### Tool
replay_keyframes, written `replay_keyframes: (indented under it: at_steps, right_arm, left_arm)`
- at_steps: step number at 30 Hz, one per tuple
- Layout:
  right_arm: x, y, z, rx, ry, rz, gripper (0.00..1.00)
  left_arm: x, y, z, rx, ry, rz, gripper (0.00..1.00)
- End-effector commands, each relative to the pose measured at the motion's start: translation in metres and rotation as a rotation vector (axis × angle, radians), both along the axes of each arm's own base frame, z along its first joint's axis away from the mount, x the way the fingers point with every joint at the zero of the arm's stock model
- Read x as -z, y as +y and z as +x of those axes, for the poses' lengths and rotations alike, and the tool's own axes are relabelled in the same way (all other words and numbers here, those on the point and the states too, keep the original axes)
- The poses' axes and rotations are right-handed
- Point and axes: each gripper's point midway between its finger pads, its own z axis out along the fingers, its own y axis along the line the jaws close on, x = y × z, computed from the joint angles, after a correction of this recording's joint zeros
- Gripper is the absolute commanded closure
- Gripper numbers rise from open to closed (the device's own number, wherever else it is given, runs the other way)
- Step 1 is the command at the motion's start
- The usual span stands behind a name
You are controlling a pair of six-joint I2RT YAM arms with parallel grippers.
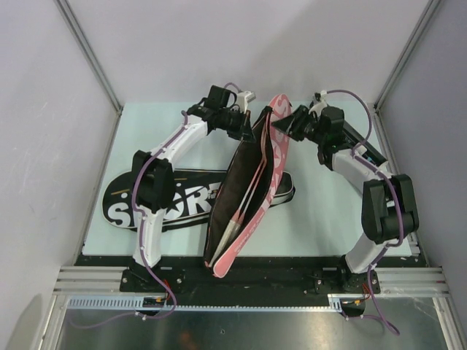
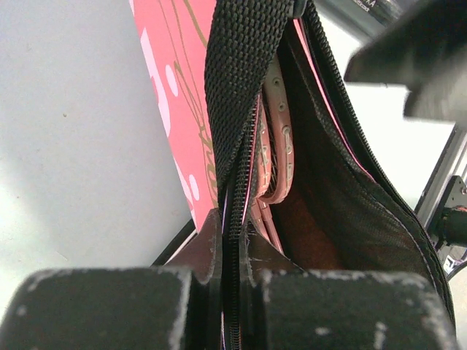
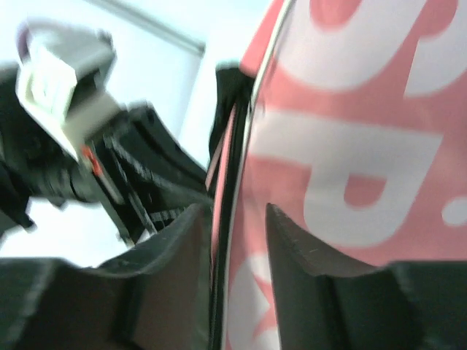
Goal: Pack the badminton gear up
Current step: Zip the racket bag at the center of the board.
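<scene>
While the long pink-and-white racket bag with the black lining (image 1: 248, 182) stands on edge across the pale green table (image 1: 321, 211), we see its far end held up between the two arms, mouth gaping. The left gripper (image 2: 232, 273) is clamped tight on the black zip edge. The right gripper (image 3: 233, 240) has its fingers apart, with the bag's rim sitting in the gap. Big white letters run down the pink side, one perhaps a P. Inside we spot a pink racket frame (image 2: 281, 153) with a row of small holes. Under the left arm lies a flat black racket cover (image 1: 182, 191), reading "SPOR" in white.
</scene>
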Motion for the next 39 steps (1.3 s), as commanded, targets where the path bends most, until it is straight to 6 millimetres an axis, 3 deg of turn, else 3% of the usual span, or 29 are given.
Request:
replay_keyframes:
  at_steps: [1, 10, 19, 29, 35, 38, 39]
  right_arm:
    - [-0.039, 0.0, 0.037, 0.05, -0.078, 0.132, 0.61]
    - [-0.043, -0.005, 0.063, 0.059, -0.15, 0.138, 0.64]
    - [-0.042, -0.005, 0.069, 0.034, -0.164, 0.151, 0.73]
    - [-0.049, -0.001, 0.071, -0.019, -0.2, 0.154, 0.76]
    - [-0.05, 0.005, 0.068, -0.073, -0.225, 0.145, 1.0]
    - [-0.058, 0.013, 0.057, -0.101, -0.245, 0.11, 1.0]
    - [-0.049, 0.015, 0.053, -0.104, -0.22, 0.061, 1.0]
  left_arm:
    - [-0.053, -0.021, -0.013, 0.066, -0.086, -0.088, 1.0]
    - [-0.054, -0.026, -0.019, 0.073, -0.08, -0.089, 1.0]
    - [-0.053, -0.028, -0.022, 0.082, -0.081, -0.087, 1.0]
    - [-0.049, -0.028, -0.023, 0.084, -0.075, -0.081, 1.0]
    - [-0.05, -0.029, -0.019, 0.053, -0.077, -0.07, 1.0]
    - [-0.051, -0.026, -0.01, -0.021, -0.066, -0.056, 1.0]
    - [-0.054, -0.025, -0.007, -0.047, -0.07, -0.052, 1.0]
